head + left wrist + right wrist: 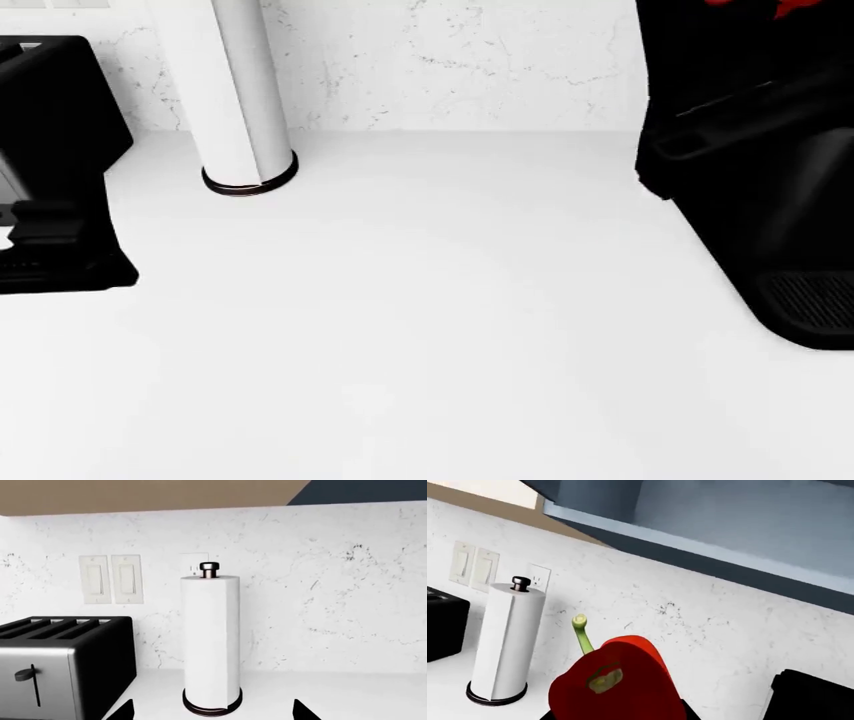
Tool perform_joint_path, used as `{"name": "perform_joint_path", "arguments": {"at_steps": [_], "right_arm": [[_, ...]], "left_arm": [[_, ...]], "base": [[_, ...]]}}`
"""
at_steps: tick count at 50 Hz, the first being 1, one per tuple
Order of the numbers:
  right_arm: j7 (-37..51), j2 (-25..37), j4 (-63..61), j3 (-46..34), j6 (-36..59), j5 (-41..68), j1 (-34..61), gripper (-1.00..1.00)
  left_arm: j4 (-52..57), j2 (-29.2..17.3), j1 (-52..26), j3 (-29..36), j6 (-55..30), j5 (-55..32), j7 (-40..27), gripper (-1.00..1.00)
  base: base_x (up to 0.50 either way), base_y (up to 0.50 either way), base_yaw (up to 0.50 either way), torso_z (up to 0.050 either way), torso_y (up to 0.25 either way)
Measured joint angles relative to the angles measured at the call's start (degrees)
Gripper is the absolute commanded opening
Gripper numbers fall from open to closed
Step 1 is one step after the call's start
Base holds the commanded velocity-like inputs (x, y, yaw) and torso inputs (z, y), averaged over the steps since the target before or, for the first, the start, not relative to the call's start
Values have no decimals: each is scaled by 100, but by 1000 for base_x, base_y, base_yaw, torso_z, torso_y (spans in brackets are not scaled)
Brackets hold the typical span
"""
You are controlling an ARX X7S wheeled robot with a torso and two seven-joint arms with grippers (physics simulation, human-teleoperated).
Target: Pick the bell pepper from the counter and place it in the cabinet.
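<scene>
Up off the counter [400, 330], the bell pepper [617, 680] fills the right wrist view, red and glossy, its green stem tilted toward the speckled white backsplash [707, 625]; it looks held in the right gripper, though only the fingertips show beside it, so I cannot tell for sure. The left gripper's tips [127, 711] stand wide apart, holding nothing, facing the paper towel roll [211, 640] beside the toaster [63, 665]. A black coffee machine [761, 180] stands at the right

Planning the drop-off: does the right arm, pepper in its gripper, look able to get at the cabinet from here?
Probably yes. The pepper is held up off the counter, and the cabinet shows open above the wall with nothing between them.
</scene>
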Motion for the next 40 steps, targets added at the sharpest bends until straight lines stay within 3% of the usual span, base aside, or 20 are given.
{"name": "perform_joint_path", "arguments": {"at_steps": [16, 28, 40], "right_arm": [[-51, -618, 857, -378, 488, -132, 1576, -100], [-1507, -1171, 1953, -539, 1014, -2083, 2064, -100], [-3186, -1508, 2964, -1135, 728, -4230, 2152, -100]], "left_arm": [[-17, -53, -73, 75, 62, -33, -18, 100], [-3, -76, -66, 102, 93, -44, -33, 100], [11, -53, -6, 104, 96, 16, -14, 100]], "base": [[0, 0, 0, 0, 0], [0, 0, 0, 0, 0], [0, 0, 0, 0, 0]]}}
